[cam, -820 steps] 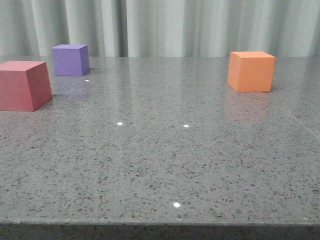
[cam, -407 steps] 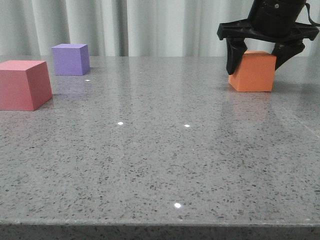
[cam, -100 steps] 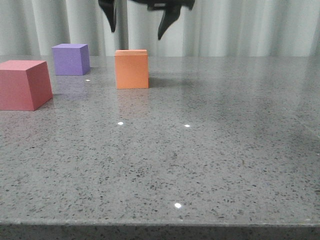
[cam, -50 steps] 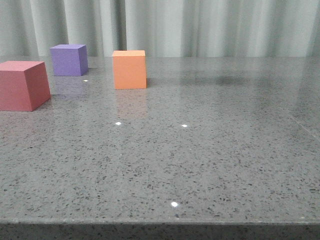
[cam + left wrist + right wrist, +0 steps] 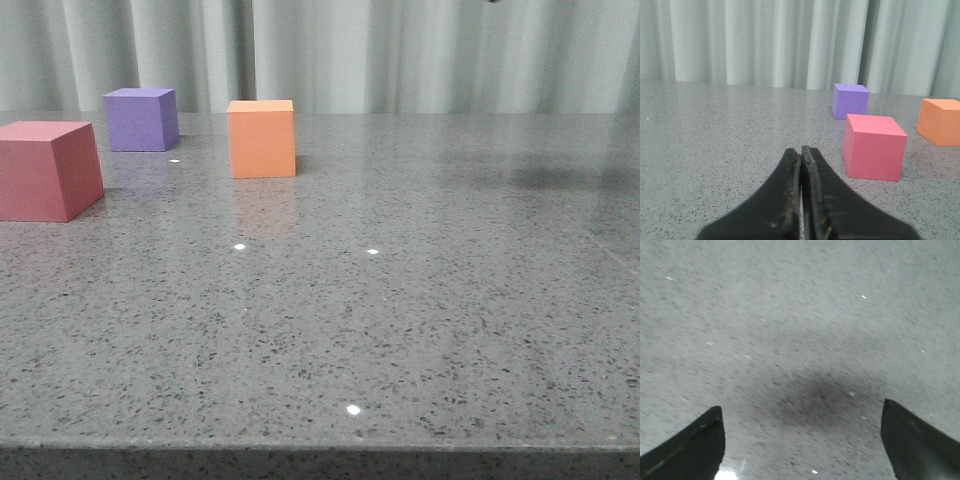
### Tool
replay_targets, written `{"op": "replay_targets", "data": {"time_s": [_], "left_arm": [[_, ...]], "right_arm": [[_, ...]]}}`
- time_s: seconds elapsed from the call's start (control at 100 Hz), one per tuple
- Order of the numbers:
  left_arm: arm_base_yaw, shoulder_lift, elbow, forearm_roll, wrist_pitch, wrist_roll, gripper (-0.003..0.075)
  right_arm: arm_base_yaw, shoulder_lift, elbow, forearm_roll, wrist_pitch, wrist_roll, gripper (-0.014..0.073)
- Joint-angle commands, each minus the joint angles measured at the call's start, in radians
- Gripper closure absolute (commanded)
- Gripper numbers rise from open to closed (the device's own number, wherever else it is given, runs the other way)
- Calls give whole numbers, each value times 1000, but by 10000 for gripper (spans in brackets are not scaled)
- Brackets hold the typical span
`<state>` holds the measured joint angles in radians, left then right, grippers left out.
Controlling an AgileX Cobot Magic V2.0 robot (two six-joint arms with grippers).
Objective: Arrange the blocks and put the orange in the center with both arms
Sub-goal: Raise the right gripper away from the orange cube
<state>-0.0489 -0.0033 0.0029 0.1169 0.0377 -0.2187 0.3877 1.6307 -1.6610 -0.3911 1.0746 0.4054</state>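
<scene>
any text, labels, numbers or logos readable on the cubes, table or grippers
None: no text, label, number or logo can be read in any view.
Matte orange cube: plain faces, no marks.
Matte purple cube: plain.
Matte pinkish-red cube: plain.
Grey speckled stone table: only flecks and light glints.
Black left gripper and right gripper: no markings visible.

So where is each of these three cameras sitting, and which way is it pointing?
Front view: low at the table edge, facing forward at the curtain and three cubes; no robot body shows.
Left wrist view: on the left arm, low, level; its shut left gripper shows.
Right wrist view: on the right arm, aimed down at bare tabletop; open right gripper fingers show.
Shared by front and left wrist: orange cube, purple cube, pinkish-red cube.
</scene>
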Motion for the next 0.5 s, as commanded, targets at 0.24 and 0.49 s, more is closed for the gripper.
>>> {"op": "replay_targets", "data": {"time_s": [0.24, 0.49], "left_arm": [[2, -36, 42, 2, -77, -11, 741], [2, -36, 42, 2, -77, -11, 741]], "right_arm": [[-156, -420, 471, 39, -391, -12, -30], [-158, -721, 803, 52, -605, -12, -30]]}}
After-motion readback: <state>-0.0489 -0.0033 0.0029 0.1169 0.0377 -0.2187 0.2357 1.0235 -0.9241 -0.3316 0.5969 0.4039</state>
